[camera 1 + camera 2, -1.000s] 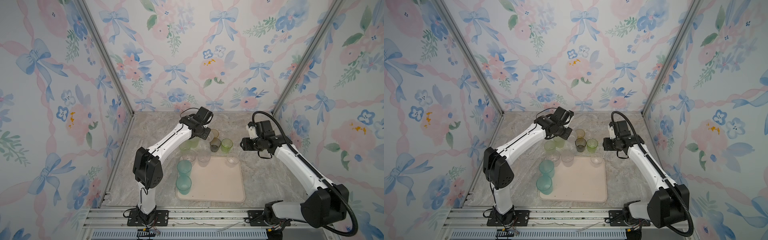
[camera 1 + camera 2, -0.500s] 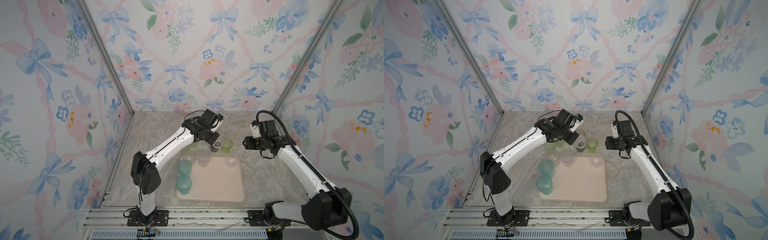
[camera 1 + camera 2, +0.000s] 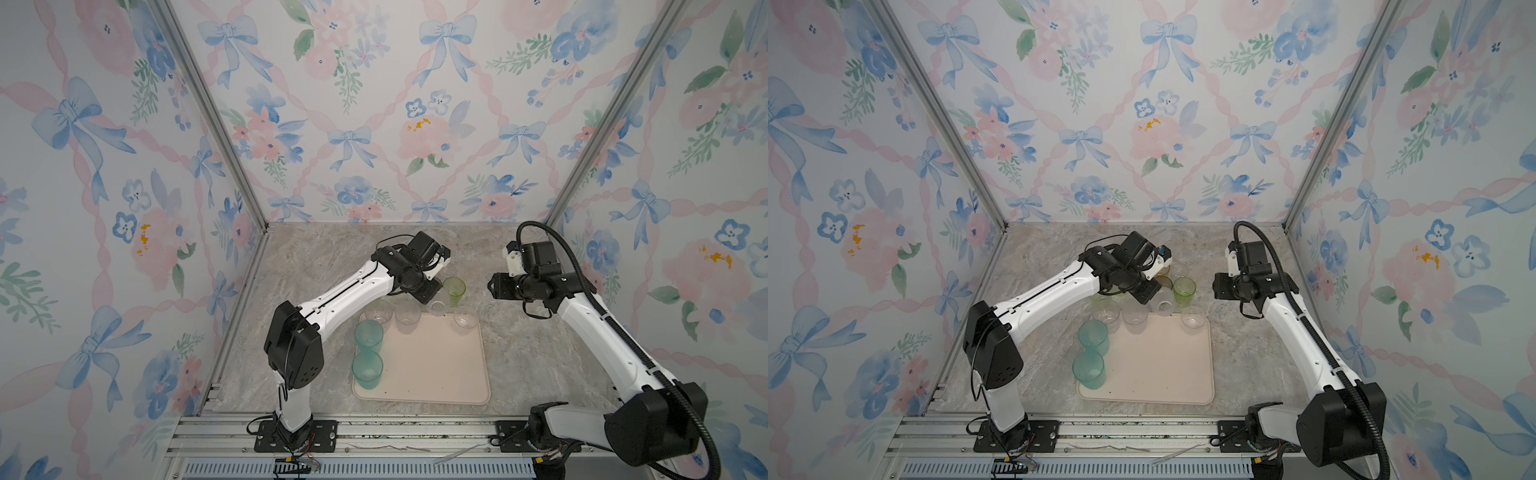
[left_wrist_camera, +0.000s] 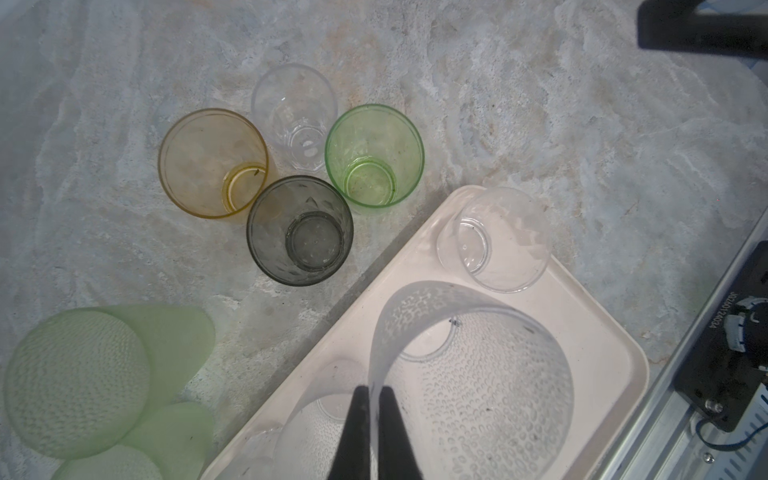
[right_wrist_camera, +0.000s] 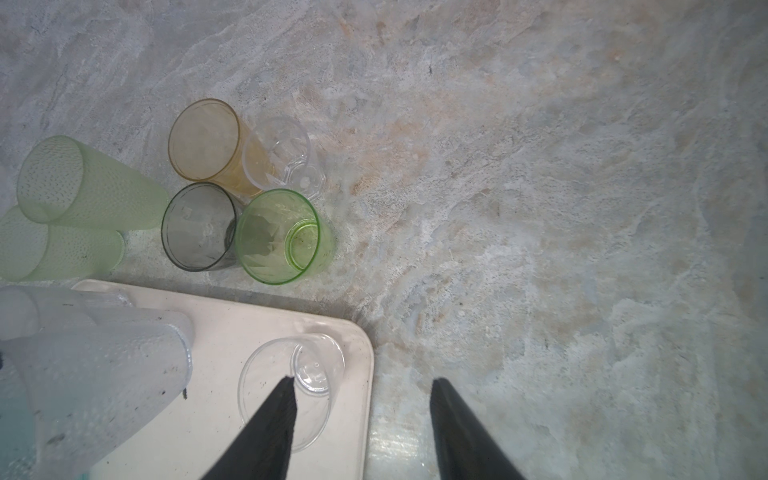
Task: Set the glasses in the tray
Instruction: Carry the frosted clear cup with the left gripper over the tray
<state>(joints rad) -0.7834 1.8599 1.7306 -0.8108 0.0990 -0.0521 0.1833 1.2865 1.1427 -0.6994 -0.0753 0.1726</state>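
One frosted tumbler (image 4: 478,395), seemingly light and slick, hangs rim-pinched in left gripper (image 4: 374,390); right gripper (image 5: 361,379) gapes empty, one o'clock off tray (image 3: 436,365)

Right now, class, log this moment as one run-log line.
left hand: shut on dotted clear tumbler, over tray | right hand: open, empty | amber tumbler, grey tumbler, green tumbler: off tray

One tray (image 3: 440,374), two teal tumblers (image 3: 368,335), one amber tumbler (image 4: 212,162), one grey tumbler (image 4: 299,230)

Shot whole scene from high front, facing back wall (image 3: 374,124), both top views. Looked down close from wrists; shared tray (image 5: 257,320) corner.
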